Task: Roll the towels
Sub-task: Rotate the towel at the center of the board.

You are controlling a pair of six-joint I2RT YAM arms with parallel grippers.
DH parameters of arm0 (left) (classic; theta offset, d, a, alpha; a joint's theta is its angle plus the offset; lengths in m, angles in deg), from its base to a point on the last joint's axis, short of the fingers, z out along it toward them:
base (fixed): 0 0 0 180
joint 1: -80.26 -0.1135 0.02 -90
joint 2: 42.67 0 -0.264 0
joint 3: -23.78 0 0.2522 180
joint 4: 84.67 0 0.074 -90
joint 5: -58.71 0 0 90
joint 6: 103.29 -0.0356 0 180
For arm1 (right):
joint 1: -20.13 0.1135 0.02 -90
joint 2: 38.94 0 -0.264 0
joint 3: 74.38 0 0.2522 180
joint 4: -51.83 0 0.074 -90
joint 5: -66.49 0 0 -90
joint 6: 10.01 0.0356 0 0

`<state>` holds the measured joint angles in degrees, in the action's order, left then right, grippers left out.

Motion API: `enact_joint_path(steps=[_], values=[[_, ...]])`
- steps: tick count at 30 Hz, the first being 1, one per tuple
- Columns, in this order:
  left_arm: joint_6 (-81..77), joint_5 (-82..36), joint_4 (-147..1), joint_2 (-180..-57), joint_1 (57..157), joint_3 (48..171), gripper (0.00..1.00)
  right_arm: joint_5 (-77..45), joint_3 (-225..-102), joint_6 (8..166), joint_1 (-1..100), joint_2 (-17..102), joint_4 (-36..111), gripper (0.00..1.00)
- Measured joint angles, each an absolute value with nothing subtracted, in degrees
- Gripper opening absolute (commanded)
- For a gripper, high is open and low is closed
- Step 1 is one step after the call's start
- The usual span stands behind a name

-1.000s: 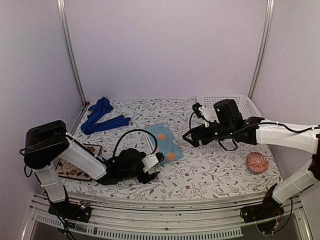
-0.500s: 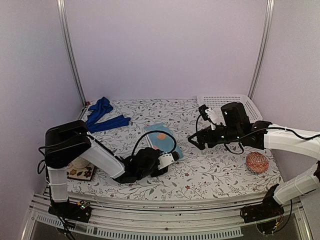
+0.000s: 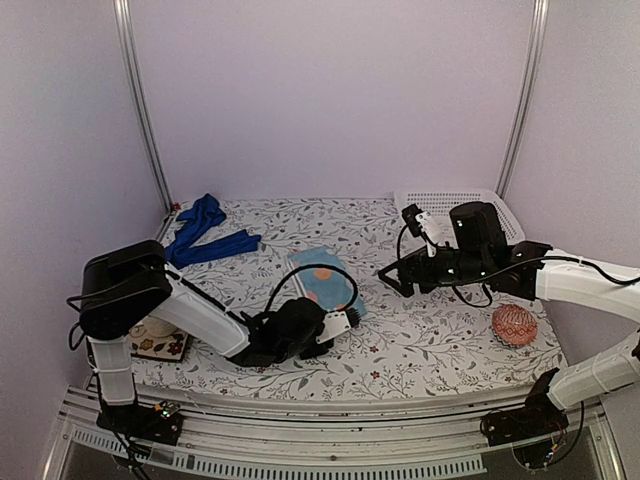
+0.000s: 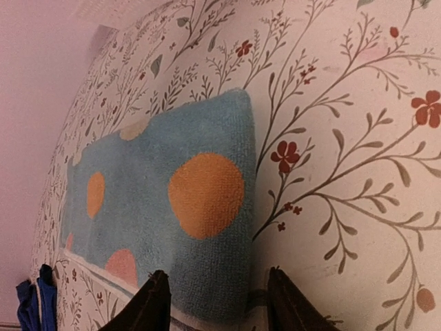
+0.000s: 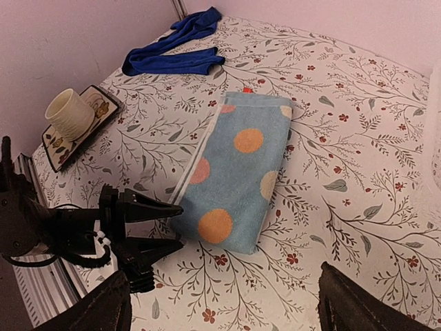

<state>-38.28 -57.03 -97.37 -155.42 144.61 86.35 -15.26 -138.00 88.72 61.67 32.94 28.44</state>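
Observation:
The light-blue towel with orange and pale dots lies folded flat mid-table; it also shows in the left wrist view and the right wrist view. The royal-blue towel lies crumpled at the back left, also in the right wrist view. My left gripper is open, low on the table, its jaws either side of the light-blue towel's near corner; the right wrist view shows it too. My right gripper is open and empty, held above the table right of the towel.
A pink-red patterned ball sits at the right. A white perforated basket stands at the back right. A cup on a coaster is at the left edge. Metal posts rise at both back corners.
My left gripper has moved right, up to the light-blue towel's near corner. My right arm has shifted right.

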Motion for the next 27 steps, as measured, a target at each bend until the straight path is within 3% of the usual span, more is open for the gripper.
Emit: enact_joint_path(steps=[4, 8, 11, 13, 27], values=[[-37.6, -58.0, -94.6, -155.6, 144.8, 87.8, 0.45, -14.9, -138.0, 88.7, 61.7, 32.9, 28.4, 0.94], [-36.6, -58.8, -92.3, -155.6, 144.9, 88.5, 0.35, -14.4, -138.0, 88.7, 61.7, 32.9, 28.4, 0.94], [-35.9, -59.0, -90.7, -155.6, 144.9, 88.9, 0.18, -13.9, -138.0, 88.7, 61.7, 32.9, 28.4, 0.94], [-35.6, -59.0, -89.9, -155.6, 144.9, 88.9, 0.0, -13.8, -138.0, 88.6, 61.7, 32.9, 28.4, 0.94], [-35.3, -54.9, -86.5, -148.9, 143.6, 82.6, 0.0, -11.4, -128.8, 77.8, 61.2, 30.1, 38.0, 0.96]])
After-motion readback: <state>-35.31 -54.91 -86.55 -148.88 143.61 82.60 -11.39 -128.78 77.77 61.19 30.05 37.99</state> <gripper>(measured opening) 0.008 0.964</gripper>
